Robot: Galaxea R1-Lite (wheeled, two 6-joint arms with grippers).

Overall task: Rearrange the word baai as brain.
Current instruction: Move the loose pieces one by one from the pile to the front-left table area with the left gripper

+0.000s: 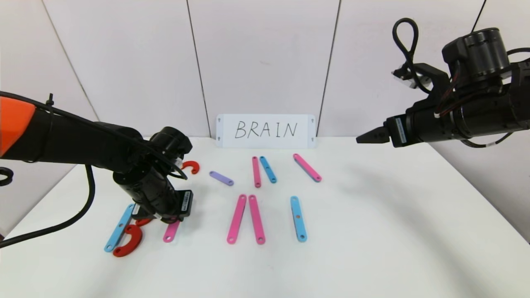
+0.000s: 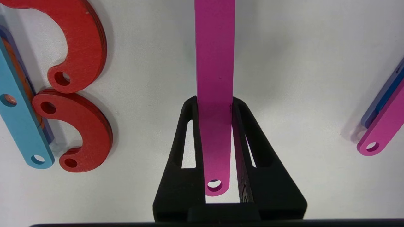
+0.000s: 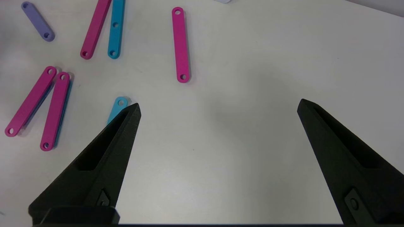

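The word's pieces lie flat on the white table point(image 1: 372, 231). At the left are a blue strip point(image 1: 119, 227) and two red C-curves point(image 1: 128, 241), which also show in the left wrist view point(image 2: 82, 132). My left gripper point(image 1: 167, 219) is low over the table just right of them. In the left wrist view it point(image 2: 214, 102) is shut on the edges of a pink strip point(image 2: 214, 63), whose end sticks out below it in the head view point(image 1: 171, 231). My right gripper point(image 1: 366, 136) is open and empty, raised at the right point(image 3: 219, 105).
A third red curve point(image 1: 191, 167) and a purple strip point(image 1: 221, 178) lie behind the left gripper. Pink and blue strips point(image 1: 256, 171) point(image 1: 268, 169) point(image 1: 307, 167) point(image 1: 237, 218) point(image 1: 256, 219) point(image 1: 298, 218) fill the middle. The white BRAIN card point(image 1: 266, 130) leans on the wall.
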